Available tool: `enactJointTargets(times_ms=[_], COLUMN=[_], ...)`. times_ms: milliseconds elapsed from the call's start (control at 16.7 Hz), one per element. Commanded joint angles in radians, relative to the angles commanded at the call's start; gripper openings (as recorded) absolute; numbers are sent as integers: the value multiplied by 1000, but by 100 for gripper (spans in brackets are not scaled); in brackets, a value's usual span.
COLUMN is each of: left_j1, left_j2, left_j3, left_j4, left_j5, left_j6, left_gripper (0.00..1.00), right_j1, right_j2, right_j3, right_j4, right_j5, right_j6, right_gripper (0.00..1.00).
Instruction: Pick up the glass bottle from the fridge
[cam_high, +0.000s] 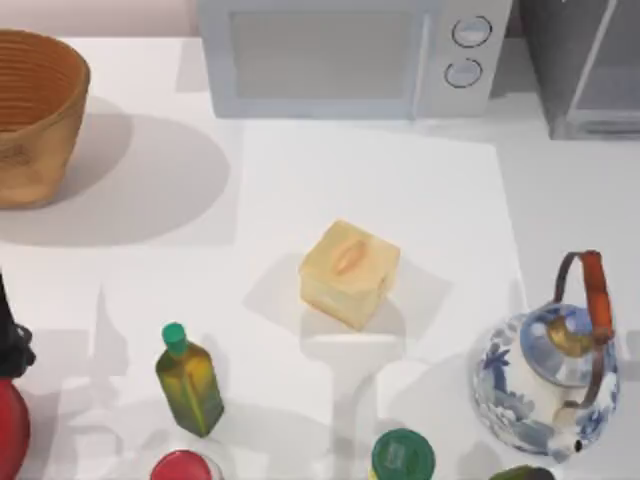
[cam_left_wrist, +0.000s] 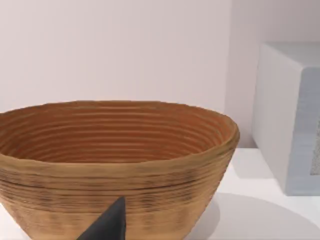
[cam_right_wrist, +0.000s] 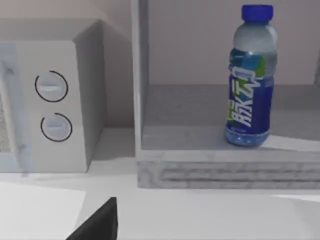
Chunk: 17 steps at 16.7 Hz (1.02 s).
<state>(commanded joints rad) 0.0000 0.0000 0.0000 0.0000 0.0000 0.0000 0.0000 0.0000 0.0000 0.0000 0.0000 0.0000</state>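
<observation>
The glass bottle stands upright on the shelf inside the fridge, whose front is open in the right wrist view. It is clear with a blue cap and a blue label. A dark part of my right gripper sits low and well short of the fridge, off to the microwave's side of the bottle. From above, the fridge is at the table's back right corner. A dark part of my left gripper hangs in front of the woven basket, and the left arm stays at the table's left edge.
A pale microwave stands at the back, just left of the fridge. The basket is at the back left. A yellow cube lies mid-table, a blue-and-white teapot at front right, and an olive bottle at front left.
</observation>
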Motion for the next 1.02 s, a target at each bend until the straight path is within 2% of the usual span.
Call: enactJointTargets(times_ms=[240,420,660,1020], left_j1=[0,0,0,0], left_j2=[0,0,0,0], left_j3=[0,0,0,0], left_j4=[0,0,0,0], left_j5=[0,0,0,0], left_j6=[0,0,0,0], left_gripper=[100,100,100,100], right_j1=[-11,-55,-152,-323], right_j2=[31,156,465,1095], right_j3=[6,26,60,102], right_j4=[32,158,451,974], right_j5=[-14,-60,-152,-314], right_j6=[0,1,5,14], right_gripper=[100,100,100,100])
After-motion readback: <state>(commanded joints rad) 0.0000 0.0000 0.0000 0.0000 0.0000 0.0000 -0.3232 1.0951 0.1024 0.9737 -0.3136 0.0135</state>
